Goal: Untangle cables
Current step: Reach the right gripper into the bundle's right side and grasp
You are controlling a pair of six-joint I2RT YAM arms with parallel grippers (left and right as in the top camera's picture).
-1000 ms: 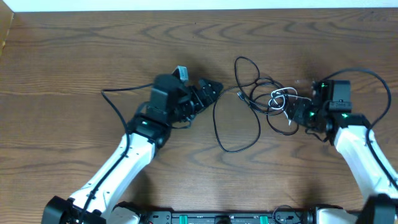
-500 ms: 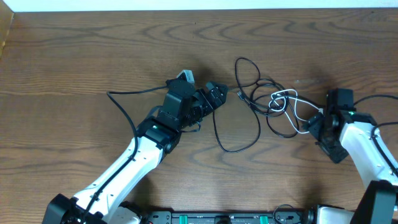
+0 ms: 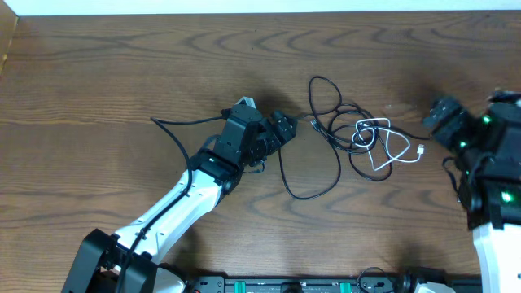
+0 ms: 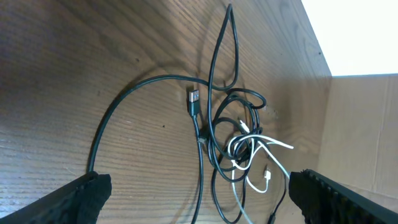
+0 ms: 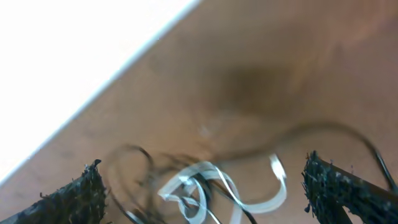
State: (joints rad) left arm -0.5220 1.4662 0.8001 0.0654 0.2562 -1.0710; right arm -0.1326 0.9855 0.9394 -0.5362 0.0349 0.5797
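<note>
Right pincer (image 3: 440, 114) (jaws spread wide) has let go the white cable (image 3: 418, 152), retreating.

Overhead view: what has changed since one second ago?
The right tool let go of the white cable and drew back to the right, leaving its end pulled out rightward. The left tool moved down a little, close to the black cables. They stayed tangled.
</note>
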